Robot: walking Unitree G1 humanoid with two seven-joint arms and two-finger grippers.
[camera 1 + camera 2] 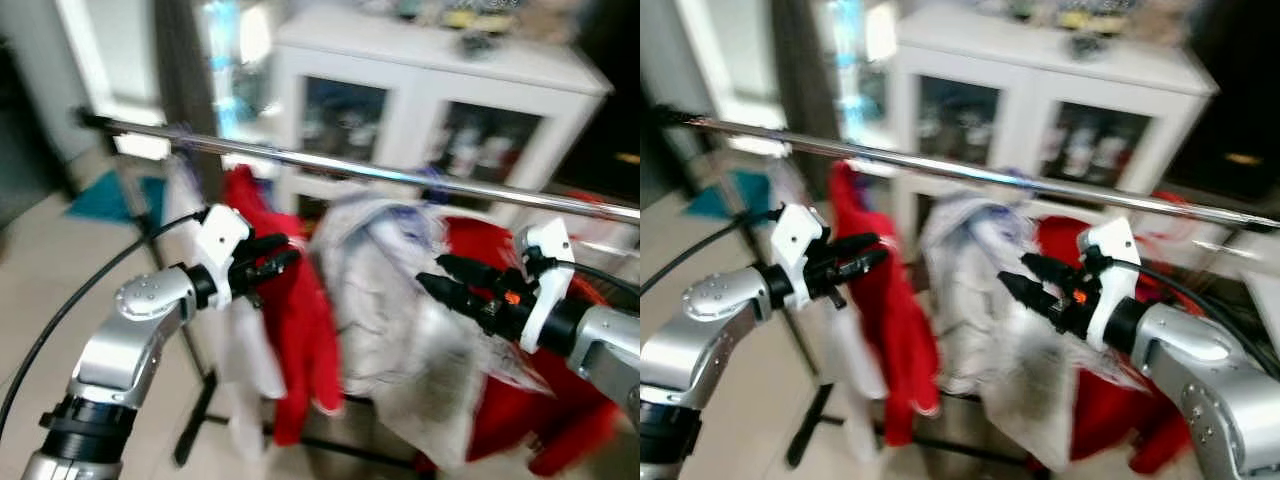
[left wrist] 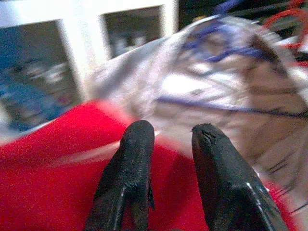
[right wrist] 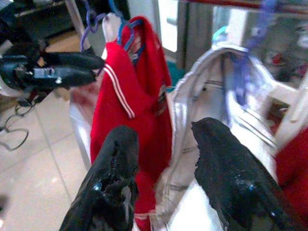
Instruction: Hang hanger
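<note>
Hovering mid-frame below the rail: left gripper at red shirt, right gripper at white garment, both jaws parted, empty.

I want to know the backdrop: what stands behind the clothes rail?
Behind the rail stands a white cabinet with glass doors; blurred items sit inside and on top. The hanging white garment and red garments cover its lower part.

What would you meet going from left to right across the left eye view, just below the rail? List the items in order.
Left pincer → red garment → pale grey garment → right pincer, with more red clothing behind it.
</note>
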